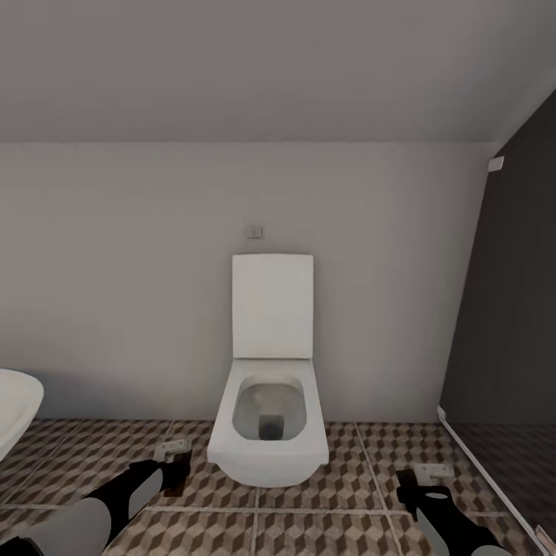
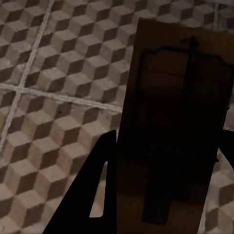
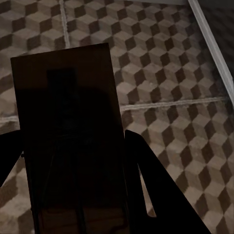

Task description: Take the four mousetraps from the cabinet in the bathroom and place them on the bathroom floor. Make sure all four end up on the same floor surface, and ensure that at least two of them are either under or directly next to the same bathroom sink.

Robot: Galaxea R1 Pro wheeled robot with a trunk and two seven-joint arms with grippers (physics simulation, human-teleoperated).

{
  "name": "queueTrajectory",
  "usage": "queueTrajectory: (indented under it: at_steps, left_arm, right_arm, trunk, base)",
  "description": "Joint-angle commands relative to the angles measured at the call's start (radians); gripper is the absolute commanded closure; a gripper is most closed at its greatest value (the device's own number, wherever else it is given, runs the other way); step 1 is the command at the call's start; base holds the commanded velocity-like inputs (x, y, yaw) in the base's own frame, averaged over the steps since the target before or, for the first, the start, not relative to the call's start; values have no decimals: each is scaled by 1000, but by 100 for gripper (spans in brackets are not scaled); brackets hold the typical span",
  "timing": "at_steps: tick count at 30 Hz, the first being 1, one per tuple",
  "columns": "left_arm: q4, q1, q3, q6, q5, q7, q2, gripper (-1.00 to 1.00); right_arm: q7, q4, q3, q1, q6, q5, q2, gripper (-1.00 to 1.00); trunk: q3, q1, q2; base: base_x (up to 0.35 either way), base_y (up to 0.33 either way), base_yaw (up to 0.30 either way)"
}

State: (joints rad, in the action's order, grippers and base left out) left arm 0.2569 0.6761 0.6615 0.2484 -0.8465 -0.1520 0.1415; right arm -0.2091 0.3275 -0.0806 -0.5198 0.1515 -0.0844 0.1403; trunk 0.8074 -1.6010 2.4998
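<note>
Each of my grippers holds a mousetrap above the bathroom floor point(image 1: 324, 517), which has cube-patterned tiles. In the head view my left gripper point(image 1: 174, 460) carries a small flat mousetrap point(image 1: 174, 446) just left of the toilet. My right gripper point(image 1: 426, 485) carries another mousetrap point(image 1: 432, 469) to the toilet's right. Up close, the left gripper point(image 2: 165, 161) is shut on a brown wooden mousetrap point(image 2: 175, 122) with a dark wire bar. The right gripper point(image 3: 73, 165) is shut on a mousetrap point(image 3: 68, 126) seen in shadow. The cabinet is out of view.
A white toilet point(image 1: 269, 432) with its lid up stands against the wall straight ahead. A curved white fixture rim point(image 1: 15, 409) juts in at the left; I cannot tell whether it is the sink. A dark glass partition point(image 1: 502, 332) with a pale base rail closes the right side.
</note>
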Motion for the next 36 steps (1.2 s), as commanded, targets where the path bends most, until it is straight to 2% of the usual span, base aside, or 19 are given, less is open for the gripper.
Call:
queueTrajectory:
  at_steps: [1, 20, 26, 36]
  left_arm:
    - [4, 0, 9, 5, -8, -12, 1, 100]
    - [4, 0, 9, 5, -8, -12, 1, 100]
    - [6, 0, 9, 5, -8, -12, 1, 100]
    - [18, 0, 8, 5, -8, -12, 0, 100]
  right_arm:
    - [-6, 2, -8, 0, 5, -12, 1, 100]
    - [-6, 2, -8, 0, 5, -11, 1, 100]
    - [-6, 2, -7, 0, 5, 20, 0, 100]
    - [-3, 2, -7, 0, 5, 31, 0, 100]
  trunk:
    - [5, 0, 1]
    - [79, -9, 5]
    - [102, -11, 7]
    - [102, -11, 7]
  base:
    - [0, 0, 0]
    - [0, 0, 0]
    - [0, 0, 0]
    - [0, 0, 0]
